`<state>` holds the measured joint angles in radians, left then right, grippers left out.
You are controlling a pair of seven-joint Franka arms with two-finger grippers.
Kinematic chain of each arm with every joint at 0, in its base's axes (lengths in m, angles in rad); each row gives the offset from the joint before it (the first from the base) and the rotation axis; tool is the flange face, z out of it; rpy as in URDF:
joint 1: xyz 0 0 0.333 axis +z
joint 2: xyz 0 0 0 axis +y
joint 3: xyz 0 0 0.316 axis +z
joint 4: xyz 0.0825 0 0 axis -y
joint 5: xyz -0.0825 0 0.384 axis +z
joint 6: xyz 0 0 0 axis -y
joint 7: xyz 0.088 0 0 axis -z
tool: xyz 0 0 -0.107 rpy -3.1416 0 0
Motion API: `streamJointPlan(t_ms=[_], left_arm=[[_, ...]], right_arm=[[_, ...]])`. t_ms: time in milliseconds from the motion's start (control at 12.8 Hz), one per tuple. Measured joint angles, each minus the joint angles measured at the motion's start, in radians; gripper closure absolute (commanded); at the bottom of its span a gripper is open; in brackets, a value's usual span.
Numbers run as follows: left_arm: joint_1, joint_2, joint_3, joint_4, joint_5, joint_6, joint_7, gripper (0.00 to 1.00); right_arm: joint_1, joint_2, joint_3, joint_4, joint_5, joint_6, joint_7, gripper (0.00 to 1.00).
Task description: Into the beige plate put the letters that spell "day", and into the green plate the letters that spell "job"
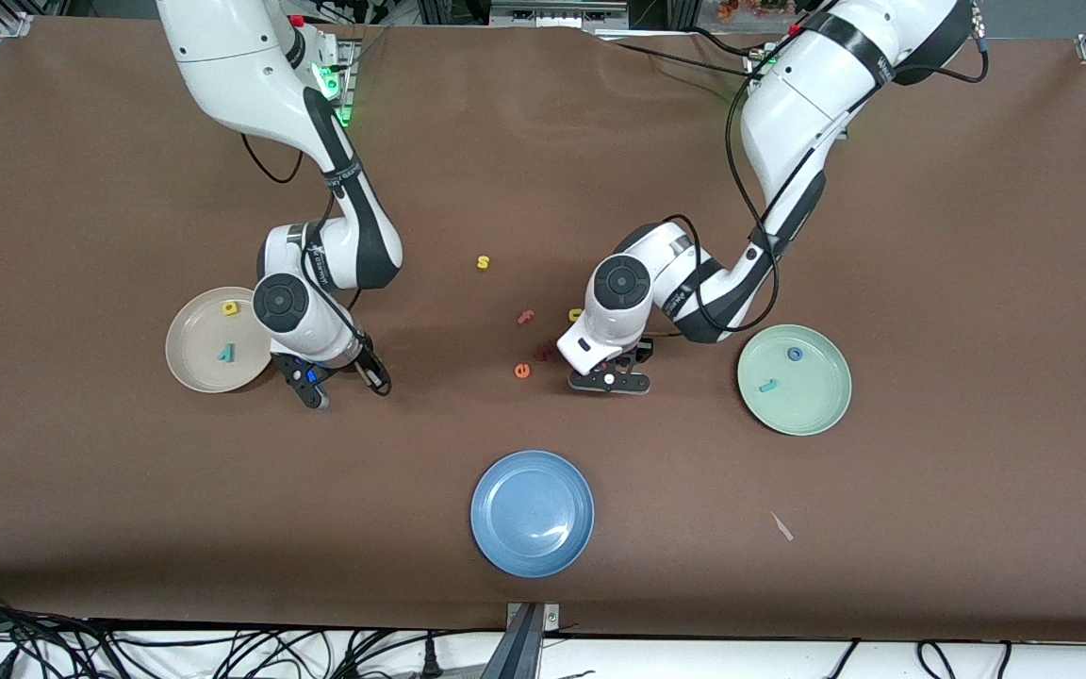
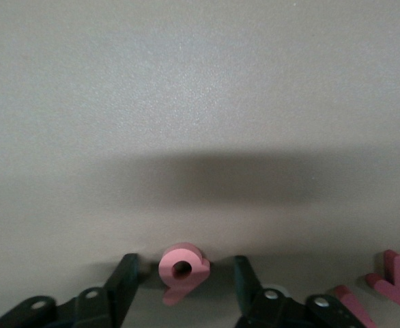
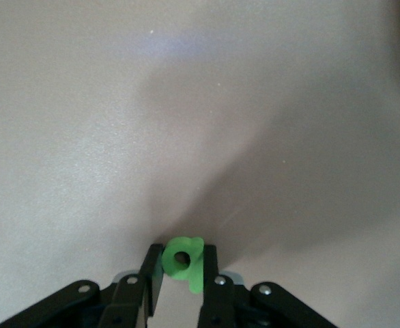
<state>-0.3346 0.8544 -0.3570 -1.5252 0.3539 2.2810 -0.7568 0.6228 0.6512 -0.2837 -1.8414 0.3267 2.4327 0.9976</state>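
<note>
Straddling the salmon b on the desk beside the orange e, the left gripper has its fingers half-open, not yet pinching. The right gripper, beside the beige plate, clamps the green d. Light, rigid, small letters seem best pinched across flat sides.

From the front, my own left end effector hides the salmon b between its fingers. The dark red letter beside it is half covered, too small to read.
</note>
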Motion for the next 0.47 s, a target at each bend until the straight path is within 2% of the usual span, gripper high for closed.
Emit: streamJointPlan(t_ms=[78,470], left_arm=[[0.0,-0.003,0.001,0.001,0.0,-0.001,-0.001,0.8],[0.004,-0.009,0.004,0.007,0.0,-0.024,-0.011,0.82]], right_arm=[[-0.001,0.0,0.0,0.011,0.0,-0.015,-0.006,0.74],[-0.006,0.0,-0.01,0.069,0.0,-0.1,-0.095,0.74]])
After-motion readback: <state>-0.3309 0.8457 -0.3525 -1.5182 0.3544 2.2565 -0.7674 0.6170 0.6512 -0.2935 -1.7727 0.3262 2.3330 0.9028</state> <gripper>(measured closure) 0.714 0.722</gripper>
